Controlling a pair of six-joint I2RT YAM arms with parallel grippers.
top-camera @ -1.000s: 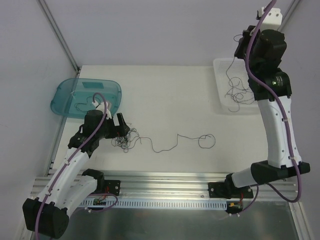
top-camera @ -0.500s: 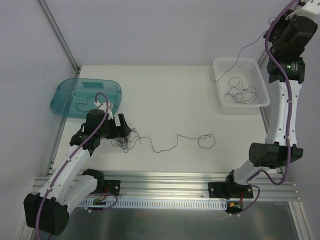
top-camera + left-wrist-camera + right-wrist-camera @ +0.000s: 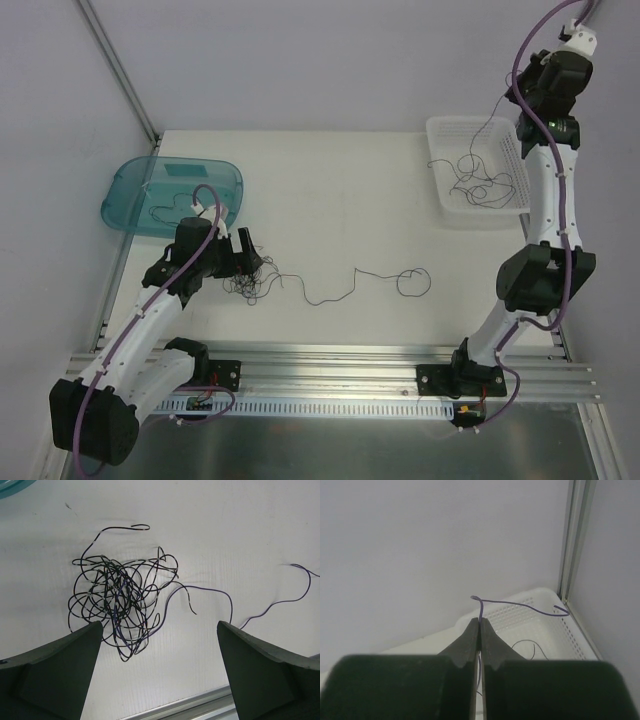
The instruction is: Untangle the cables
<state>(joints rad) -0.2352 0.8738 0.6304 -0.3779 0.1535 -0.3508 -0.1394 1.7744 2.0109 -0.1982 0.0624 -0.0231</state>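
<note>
- The left gripper (image 3: pixel 157 630) hovers low over the table (image 3: pixel 330 180), at its near-left part. Its jaws are spread wide and hold nothing.
- The tangle of cables (image 3: pixel 117 605) lies flat on the table, just ahead of the left gripper and nearer its left finger (image 3: pixel 55 670). It is a dense knot of thin, dark, looping strands.
- The lowest loops of the tangle reach the edge of that finger in the wrist view. Whether they touch cannot be determined.
- A loose cable (image 3: pixel 350 285) runs from the right side of the tangle across the table. It ends in a small loop near the middle of the near half.
- The right gripper (image 3: pixel 480 623) is raised high above the far-right corner. Its jaws are pressed together and clamp a held cable (image 3: pixel 520 605), thin and purplish.
- The short end of the held cable projects above the fingertips and bends to the right. The long part hangs down into the white basket (image 3: pixel 440 135).
- The white basket stands at the far-right edge of the table. Several basket cables (image 3: pixel 478 188) lie loosely coiled inside it.
- The teal tray (image 3: pixel 125 185) sits at the far-left edge of the table. One tray cable (image 3: pixel 165 212) lies inside it.
</note>
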